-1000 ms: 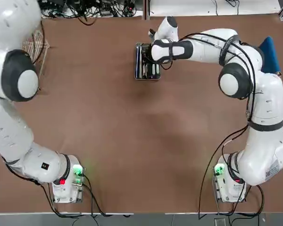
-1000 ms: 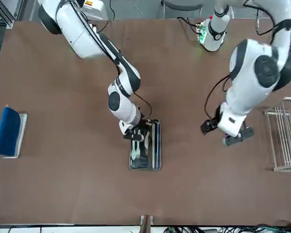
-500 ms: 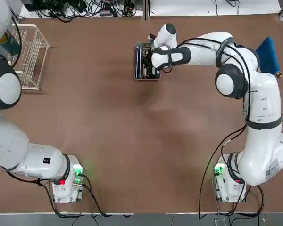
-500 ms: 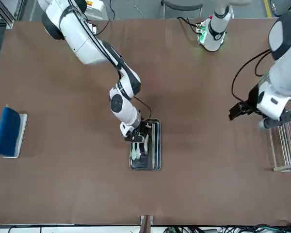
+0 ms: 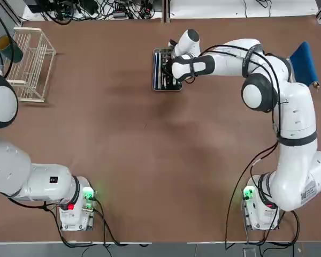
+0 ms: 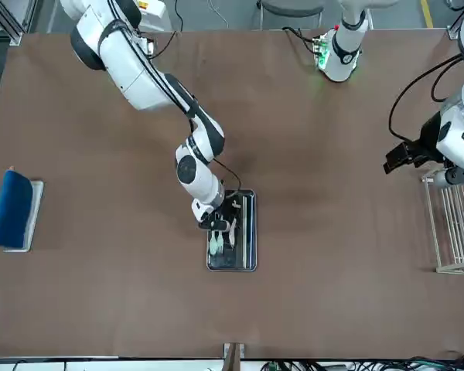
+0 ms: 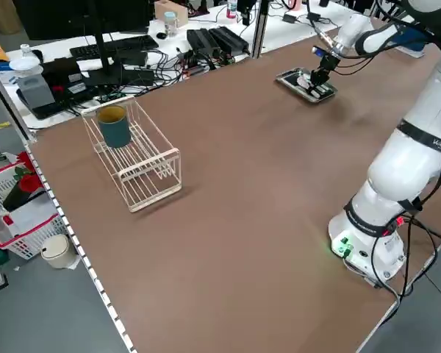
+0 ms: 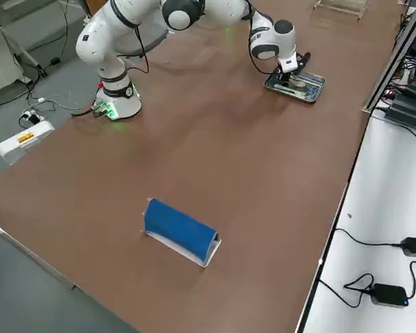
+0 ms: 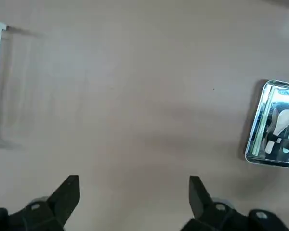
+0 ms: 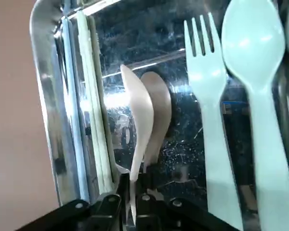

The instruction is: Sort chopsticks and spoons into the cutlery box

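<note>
Right now I have the right gripper [image 10: 133,178] closed on the spoon's [image 10: 142,113] handle, with the spoon standing on edge inside the box [image 10: 37,65]. The chopsticks [image 10: 94,101] lie along one side of the box, and my left gripper [image 9: 135,180] hangs wide open over the table [image 9: 135,106], near the rack [image 6: 458,270].
</note>
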